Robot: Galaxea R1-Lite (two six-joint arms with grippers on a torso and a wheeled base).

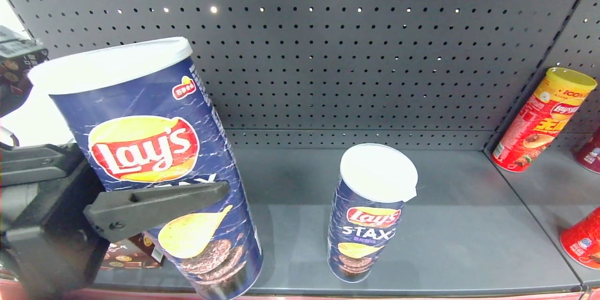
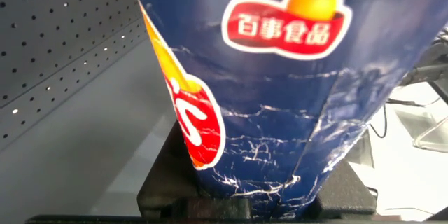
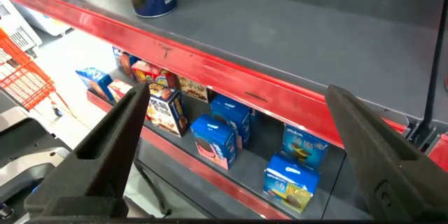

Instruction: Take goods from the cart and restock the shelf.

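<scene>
Blue cans, two — shelf can point(image 1: 368, 215) upright, held can point(image 1: 145, 103) tight in left pincer point(image 1: 201, 190); right pincer point(image 3: 238, 91) agape.

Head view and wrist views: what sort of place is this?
Probably a shop aisle, or a mock one: a pegboard-backed shelf with chip cans standing on it, and boxed snacks lined up on the shelf below.

Matt metal, glossy cans
Grey shelf point(image 1: 459, 234) and perforated back panel point(image 1: 328, 56) look matt; left blue can point(image 1: 154, 103) glossy, lid point(image 1: 108, 63) smooth plastic.
</scene>
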